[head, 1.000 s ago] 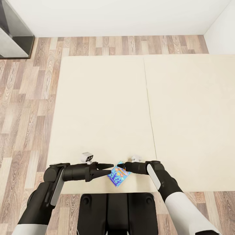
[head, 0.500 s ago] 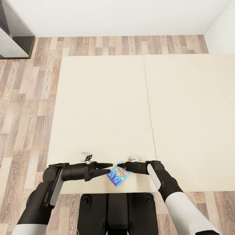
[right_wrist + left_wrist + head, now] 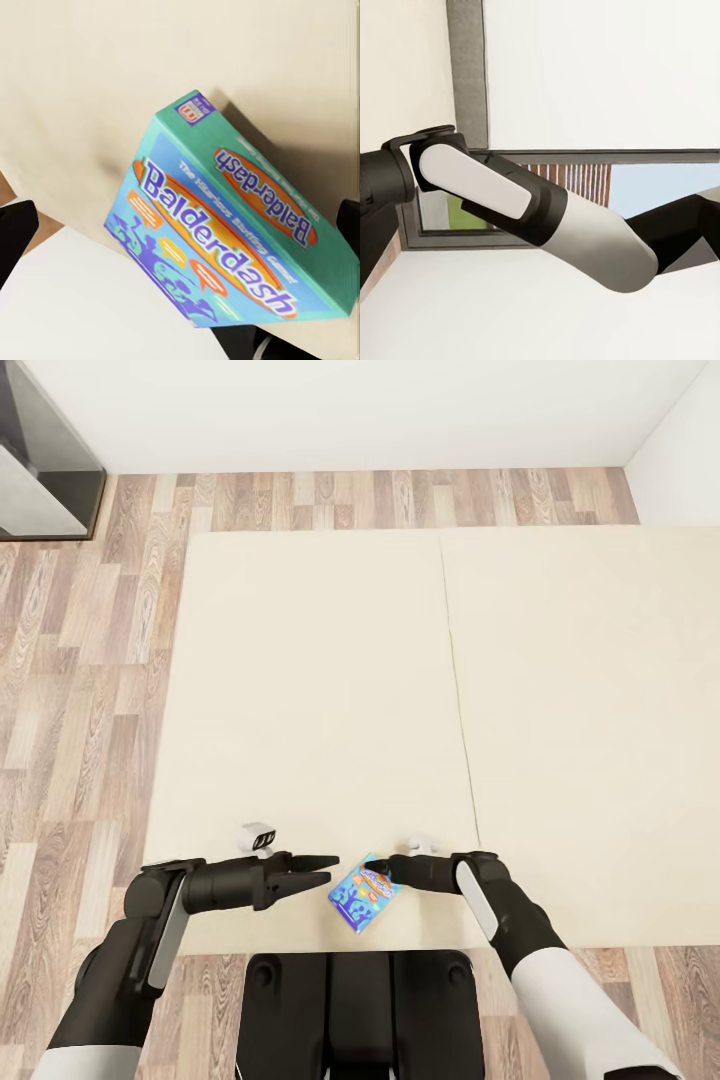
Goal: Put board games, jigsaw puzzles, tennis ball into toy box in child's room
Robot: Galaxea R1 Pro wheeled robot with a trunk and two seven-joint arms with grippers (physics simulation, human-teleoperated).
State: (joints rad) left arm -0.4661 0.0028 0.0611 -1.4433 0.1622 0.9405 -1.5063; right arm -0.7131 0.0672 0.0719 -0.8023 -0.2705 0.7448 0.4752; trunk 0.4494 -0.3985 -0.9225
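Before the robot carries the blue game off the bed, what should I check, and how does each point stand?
1. Right hand is at the game: ok, it meets the box's right edge.
2. Right hand is clamped on the game: cannot tell; a dark finger shows at the box's edge, but the contact is hidden.
3. Left hand is off the game: ok, open and apart from it.
4. Game lifted off the bed: cannot tell; it looks tilted in the right wrist view.
5. Toy box in sight: not ok.
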